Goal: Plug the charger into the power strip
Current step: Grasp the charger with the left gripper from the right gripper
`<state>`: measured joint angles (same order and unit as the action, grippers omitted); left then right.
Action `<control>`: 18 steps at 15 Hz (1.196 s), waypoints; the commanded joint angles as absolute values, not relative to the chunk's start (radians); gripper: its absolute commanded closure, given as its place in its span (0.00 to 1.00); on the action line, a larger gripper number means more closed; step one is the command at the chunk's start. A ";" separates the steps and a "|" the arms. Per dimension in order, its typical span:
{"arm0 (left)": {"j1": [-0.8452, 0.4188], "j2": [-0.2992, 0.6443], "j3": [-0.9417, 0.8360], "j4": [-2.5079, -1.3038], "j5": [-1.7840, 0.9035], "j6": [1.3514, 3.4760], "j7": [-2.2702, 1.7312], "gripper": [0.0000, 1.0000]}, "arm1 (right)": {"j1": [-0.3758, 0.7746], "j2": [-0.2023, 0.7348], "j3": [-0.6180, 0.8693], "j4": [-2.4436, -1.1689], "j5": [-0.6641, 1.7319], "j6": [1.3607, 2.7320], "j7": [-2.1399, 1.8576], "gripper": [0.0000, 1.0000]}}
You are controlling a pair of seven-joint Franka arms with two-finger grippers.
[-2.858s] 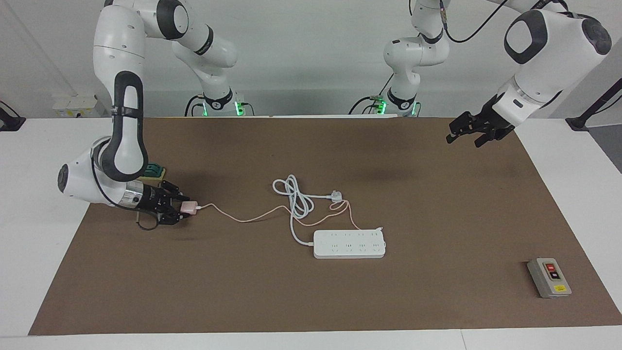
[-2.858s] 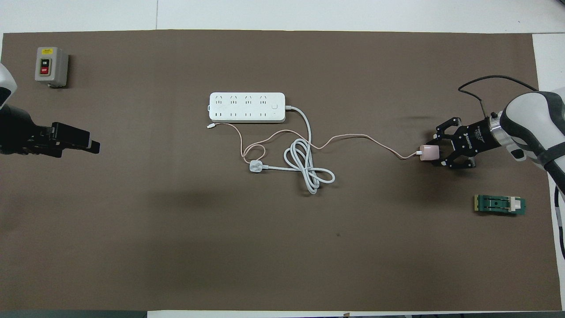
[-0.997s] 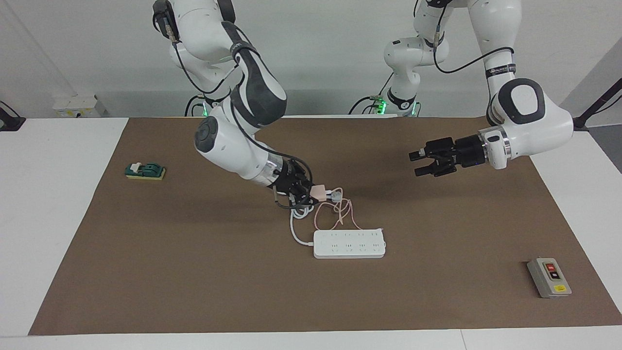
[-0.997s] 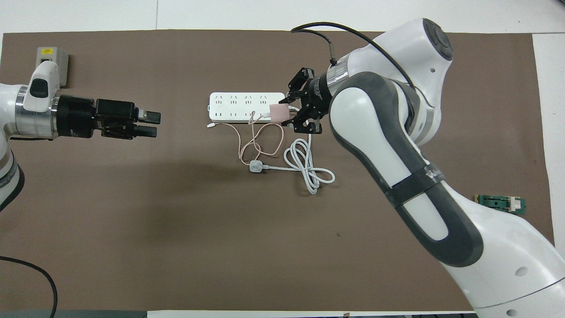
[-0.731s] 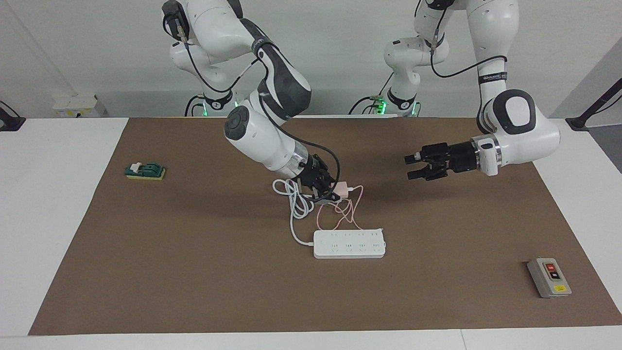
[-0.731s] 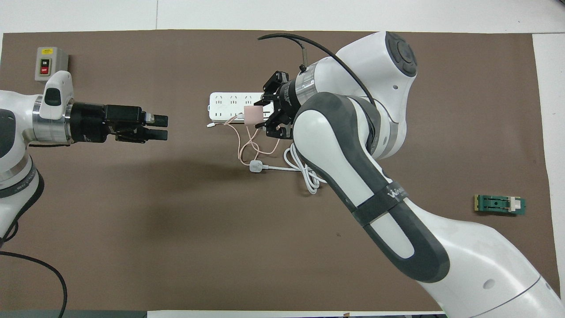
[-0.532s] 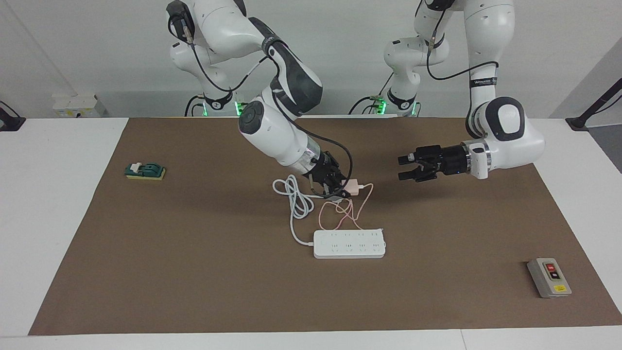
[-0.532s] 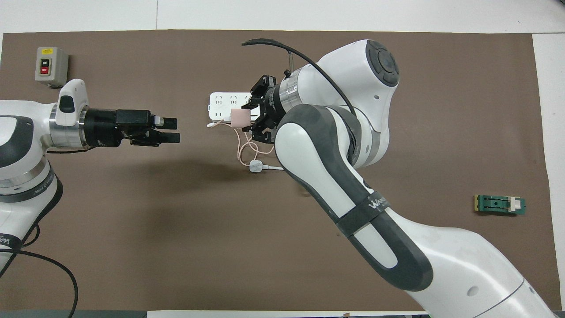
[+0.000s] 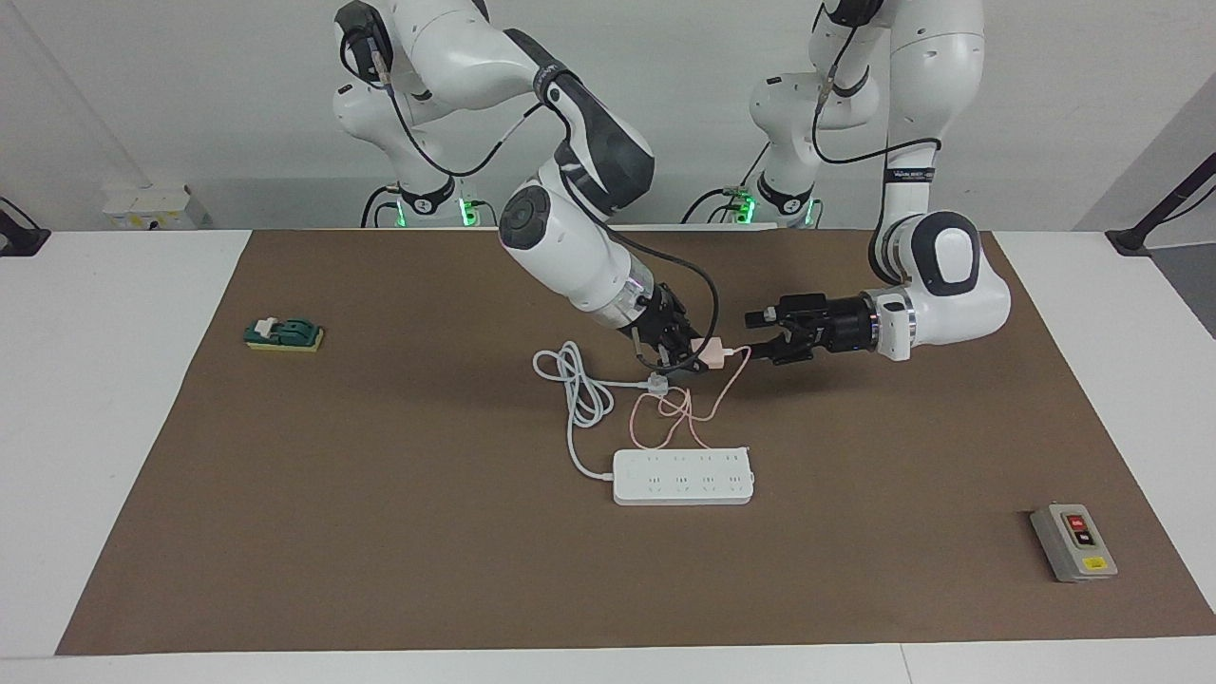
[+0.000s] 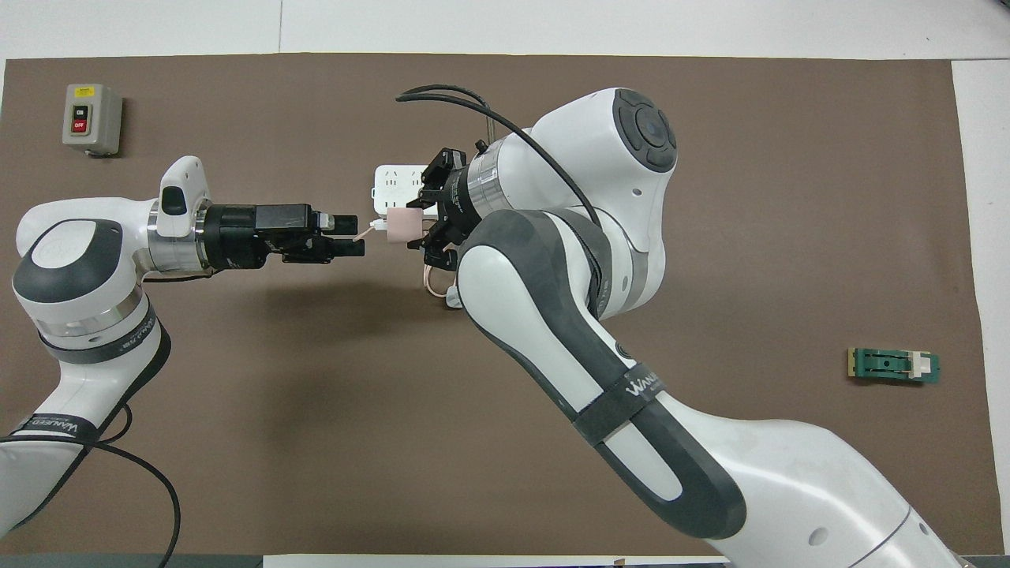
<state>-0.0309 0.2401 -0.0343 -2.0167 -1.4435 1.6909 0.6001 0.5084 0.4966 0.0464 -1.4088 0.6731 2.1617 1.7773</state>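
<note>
The right pincer (image 9: 692, 355) was clamped on the charger (image 9: 711, 351), held in the air over the coiled cords. The left pincer (image 9: 757, 340), fingers apart, sat just beside it, level, facing it head-on. The power strip (image 9: 683, 477) lay flat on the tabletop (image 9: 380, 532) below, farther from the robots.

Charger (image 9: 709, 351): I see a small pink cube with a thin pink cable, clamped in the right claw (image 9: 701, 356), raised over the surface.
Charger cable: I see it drop in loose loops to the surface, its free end beside the power strip.
Power strip (image 9: 683, 477): I see a flat white multi-socket bar with two rows of outlets, lying face up mid-surface, no socket occupied.
</note>
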 commanded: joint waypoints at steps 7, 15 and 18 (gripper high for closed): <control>-0.094 0.253 -0.026 -2.026 -1.482 1.726 0.644 0.00 | 0.515 0.511 0.041 -1.379 0.672 2.158 1.804 1.00; -0.123 0.262 -0.026 -2.013 -1.560 1.806 0.644 0.00 | 0.515 0.511 0.041 -1.379 0.672 2.157 1.804 1.00; -0.124 0.262 -0.026 -2.013 -1.554 1.795 0.649 0.00 | 0.515 0.511 0.041 -1.379 0.672 2.157 1.804 1.00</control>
